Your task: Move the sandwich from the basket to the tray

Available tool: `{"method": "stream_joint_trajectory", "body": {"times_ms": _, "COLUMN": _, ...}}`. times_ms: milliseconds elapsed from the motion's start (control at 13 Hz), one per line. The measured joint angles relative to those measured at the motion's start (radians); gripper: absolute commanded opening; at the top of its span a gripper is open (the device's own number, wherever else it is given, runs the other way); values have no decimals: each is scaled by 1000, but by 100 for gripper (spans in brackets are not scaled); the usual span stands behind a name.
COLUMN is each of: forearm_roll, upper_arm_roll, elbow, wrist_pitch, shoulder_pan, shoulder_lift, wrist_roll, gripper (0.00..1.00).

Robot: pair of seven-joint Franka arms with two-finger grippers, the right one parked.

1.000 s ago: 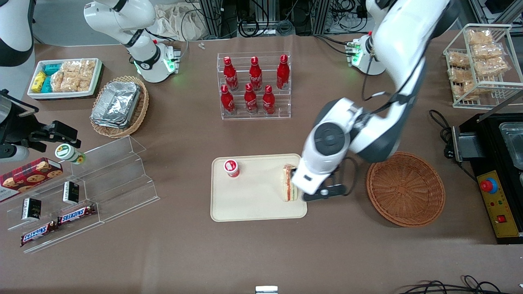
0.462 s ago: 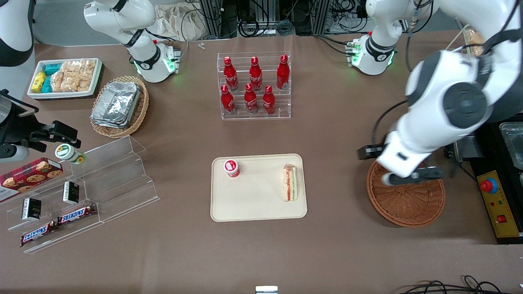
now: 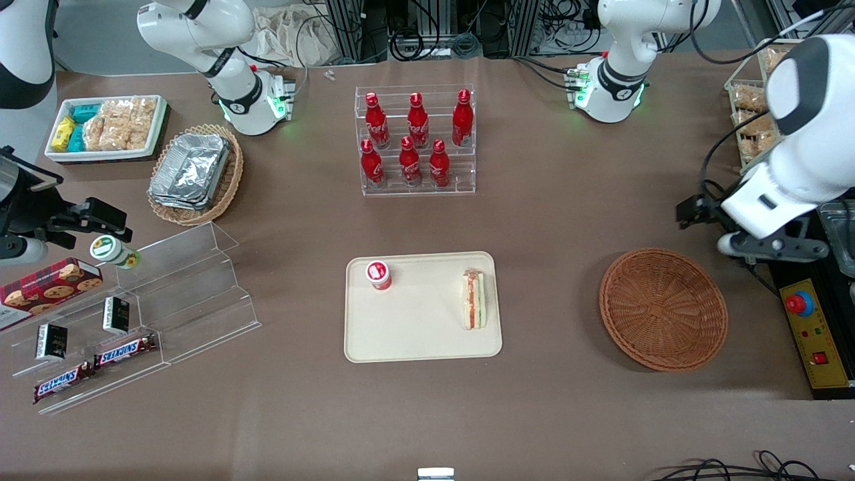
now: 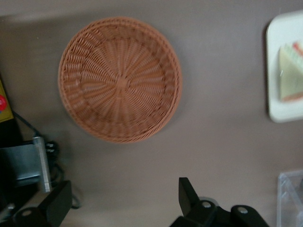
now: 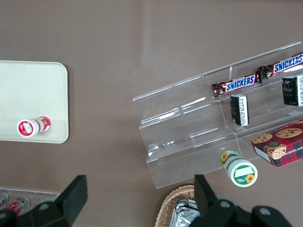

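The sandwich point(image 3: 473, 300) is lying on the tray point(image 3: 421, 341) at lower centre of the front view, near the tray's edge that faces the basket point(image 3: 662, 308). The gripper point(image 3: 747, 234) is hanging above the table at the right edge of that frame, just past the basket's rim, its jaws spread wide and gripping nothing.

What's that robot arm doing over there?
It was moving a sandwich from the round brown basket onto the cream tray. The sandwich now lies on the tray, near a small red-lidded cup, and the basket has nothing in it. The gripper hangs above the table beside the basket, at the working arm's end, with its fingers open and holding nothing.
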Motion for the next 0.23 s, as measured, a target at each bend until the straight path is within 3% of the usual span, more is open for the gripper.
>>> {"method": "stream_joint_trajectory", "body": {"times_ms": 231, "forearm_roll": 0, "upper_arm_roll": 43, "elbow": -8, "wrist_pitch": -3, "shoulder_pan": -2, "shoulder_lift": -13, "wrist_roll": 104, "gripper": 100}}
